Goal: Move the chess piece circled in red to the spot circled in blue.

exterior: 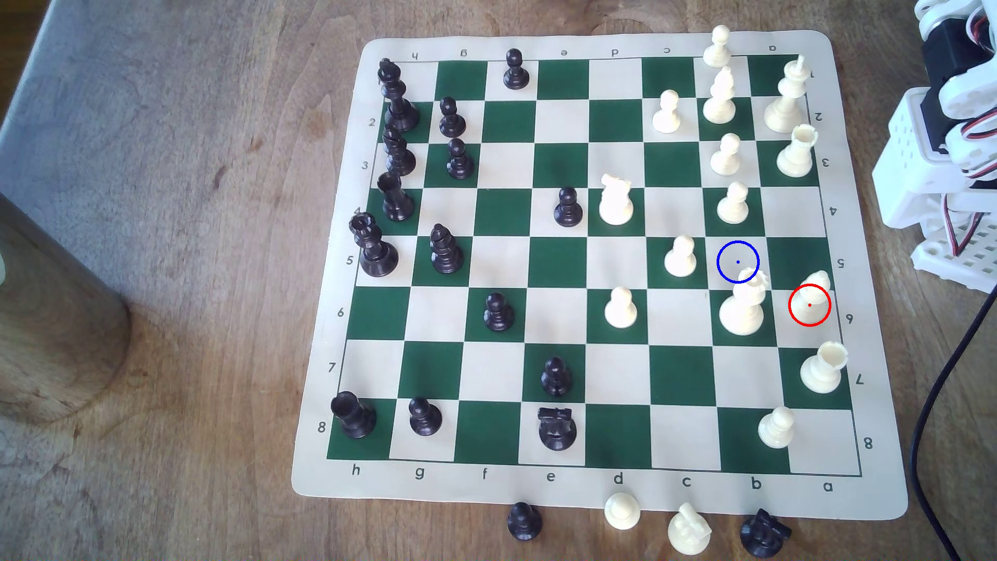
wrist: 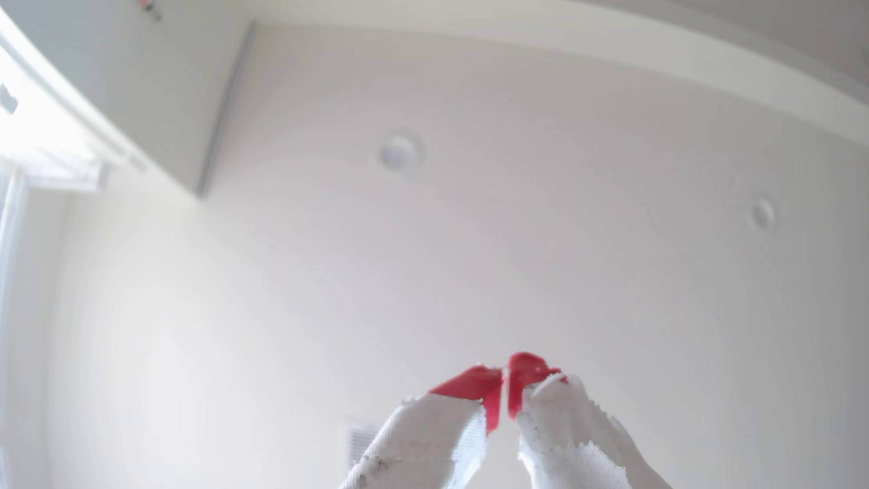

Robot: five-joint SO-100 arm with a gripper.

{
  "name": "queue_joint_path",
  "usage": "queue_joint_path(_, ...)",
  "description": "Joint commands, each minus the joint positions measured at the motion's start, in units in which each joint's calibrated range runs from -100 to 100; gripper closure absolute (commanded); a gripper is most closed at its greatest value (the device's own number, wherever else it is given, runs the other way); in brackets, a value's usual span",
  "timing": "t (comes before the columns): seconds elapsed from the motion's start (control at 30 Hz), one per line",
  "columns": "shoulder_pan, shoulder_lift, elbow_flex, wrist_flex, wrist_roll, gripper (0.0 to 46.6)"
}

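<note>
First, spread the claw (wrist: 505, 390), now pressed together and empty, then descend vertically over the bishop (exterior: 811, 302), avoiding the adjacent queen (exterior: 744, 307).

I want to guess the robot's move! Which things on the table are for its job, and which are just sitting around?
For the job:
- white bishop in the red ring
- blue-ringed square
- claw, tips together, pointing up at the ceiling

Just sitting around:
- white queen beside the blue ring
- white rook
- black pawn mid-board
- four pieces off the board, like the white pawn
</note>
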Motion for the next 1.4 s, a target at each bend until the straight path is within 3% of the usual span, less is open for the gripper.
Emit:
queue_joint_path(0.0, -1.31, 0.22, 1.08, 0.94, 0.15, 46.4)
queue_joint_path(0.17, -4.44, 0.22, -7.80, 23.22, 0.15, 46.4)
queue_joint_path(0.5, -5.07, 0.22, -26.11, 67.94, -0.15, 46.4)
queue_joint_path(0.9, -7.57, 0.39, -39.99, 99.22, 0.00, 46.2)
queue_joint_path(1.03, -5.15, 0.39, -51.77, 129.69, -0.39, 46.4)
queue_joint_path(1.2, -5.61, 1.16, -63.56, 161.63, -5.37, 46.4)
queue_joint_path(1.3, -8.20, 6.00, -68.54, 180.06, -10.79, 46.4)
queue_joint_path(1.37, -10.15, 11.43, -71.08, 190.13, -16.80, 46.4)
